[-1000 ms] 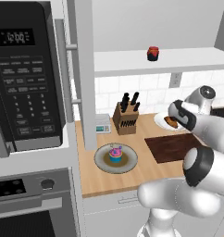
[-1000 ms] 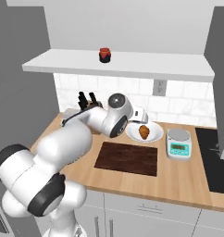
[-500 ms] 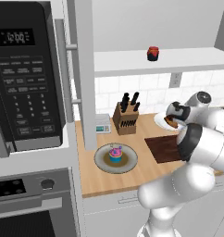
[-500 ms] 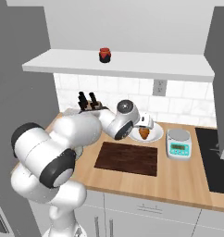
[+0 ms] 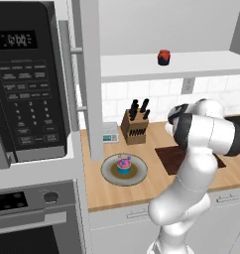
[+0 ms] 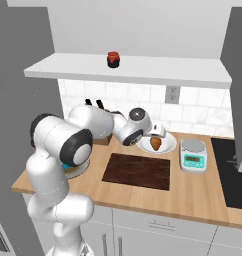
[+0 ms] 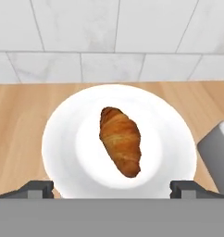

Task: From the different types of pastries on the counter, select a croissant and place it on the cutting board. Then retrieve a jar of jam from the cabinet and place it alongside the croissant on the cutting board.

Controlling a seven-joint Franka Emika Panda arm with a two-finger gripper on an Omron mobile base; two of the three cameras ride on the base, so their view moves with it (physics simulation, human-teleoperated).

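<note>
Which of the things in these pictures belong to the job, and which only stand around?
Belong to the job:
croissant on the white plate
cutting board
jar of jam on the cabinet shelf
claw, open over the croissant

Only standing around:
cupcake
knife block
kitchen scale
microwave

One croissant (image 7: 120, 140), one cupcake (image 5: 124, 164), one jam jar (image 6: 113, 59), two plates (image 7: 63, 139).

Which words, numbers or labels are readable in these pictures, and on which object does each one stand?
Nothing can be read with certainty.
Black microwave: display digits and keypad labels, too blurred to read.
Small grey kitchen scale: green display, no legible figures.
Dark red jam jar: no label visible.
</note>
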